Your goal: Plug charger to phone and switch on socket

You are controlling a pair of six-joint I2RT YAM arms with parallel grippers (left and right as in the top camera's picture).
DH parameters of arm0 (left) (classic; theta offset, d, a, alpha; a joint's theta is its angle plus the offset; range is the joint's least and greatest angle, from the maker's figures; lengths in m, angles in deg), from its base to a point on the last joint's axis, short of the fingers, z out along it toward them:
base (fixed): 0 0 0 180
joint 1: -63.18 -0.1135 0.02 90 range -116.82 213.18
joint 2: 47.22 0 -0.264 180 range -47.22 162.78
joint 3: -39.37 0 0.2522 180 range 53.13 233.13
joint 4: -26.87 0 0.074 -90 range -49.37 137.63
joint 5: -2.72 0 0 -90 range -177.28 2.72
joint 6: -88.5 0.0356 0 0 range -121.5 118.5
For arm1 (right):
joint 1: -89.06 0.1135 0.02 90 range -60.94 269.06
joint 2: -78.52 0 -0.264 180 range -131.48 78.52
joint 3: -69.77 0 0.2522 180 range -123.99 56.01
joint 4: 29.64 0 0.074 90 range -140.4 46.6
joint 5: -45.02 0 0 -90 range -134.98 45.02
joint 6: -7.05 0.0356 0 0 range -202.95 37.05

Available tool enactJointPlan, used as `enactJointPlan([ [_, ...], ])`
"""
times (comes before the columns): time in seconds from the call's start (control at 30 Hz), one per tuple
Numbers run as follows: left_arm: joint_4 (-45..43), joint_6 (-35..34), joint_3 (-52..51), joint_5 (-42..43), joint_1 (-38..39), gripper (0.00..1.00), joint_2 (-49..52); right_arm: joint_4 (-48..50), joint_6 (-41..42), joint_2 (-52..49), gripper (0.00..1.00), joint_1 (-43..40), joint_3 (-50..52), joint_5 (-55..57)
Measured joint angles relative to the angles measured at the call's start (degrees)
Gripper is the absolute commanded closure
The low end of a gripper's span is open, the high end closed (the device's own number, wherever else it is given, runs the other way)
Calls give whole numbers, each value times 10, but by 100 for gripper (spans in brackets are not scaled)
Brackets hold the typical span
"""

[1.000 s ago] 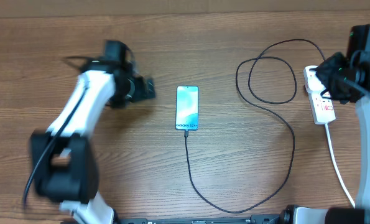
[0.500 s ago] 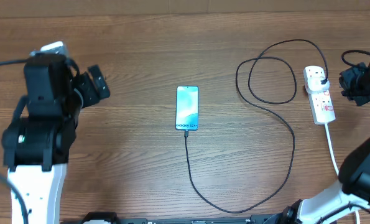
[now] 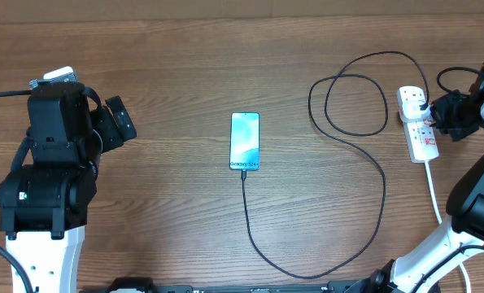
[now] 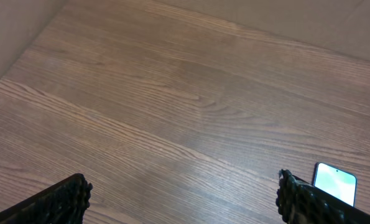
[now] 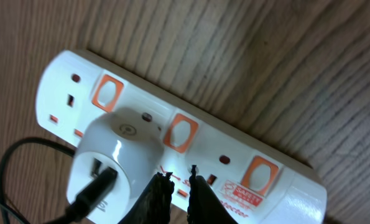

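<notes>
Your socket (image 3: 418,124) lies lengthwise, far to near, at the right edge of the tabletop (image 3: 176,65), its white lead (image 3: 437,203) trailing nearward. Your right pincer (image 5: 177,186) is all but closed and empty, tips at its switch row; your left pincer (image 4: 185,200) gapes wide, holding nothing

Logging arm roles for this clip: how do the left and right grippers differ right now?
Left gripper is open wide; right gripper is nearly shut. Left hangs over the table, apart from the phone; right sits by the switches on the socket. Both hold nothing.
</notes>
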Motion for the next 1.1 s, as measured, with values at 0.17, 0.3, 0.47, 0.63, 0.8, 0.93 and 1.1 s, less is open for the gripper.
enactJointPlan([
  [0.17, 1, 0, 0, 0, 0, 0, 0, 5, -2, 0, 90, 0, 0, 0],
  [0.3, 1, 0, 0, 0, 0, 0, 0, 12, -3, -2, 95, 0, 0, -2],
  [0.47, 2, 0, 0, 0, 0, 0, 0, 21, -4, -17, 96, 0, 0, -12],
  [0.63, 2, 0, 0, 0, 0, 0, 0, 30, -4, -30, 96, 0, 0, -17],
  [0.8, 2, 0, 0, 0, 0, 0, 0, 37, -4, -30, 96, -2, 0, -17],
  [0.93, 2, 0, 0, 0, 0, 0, 0, 40, -4, -30, 96, -3, 0, -17],
  [1.1, 5, 0, 0, 0, 0, 0, 0, 43, -4, -30, 96, -3, 0, -16],
])
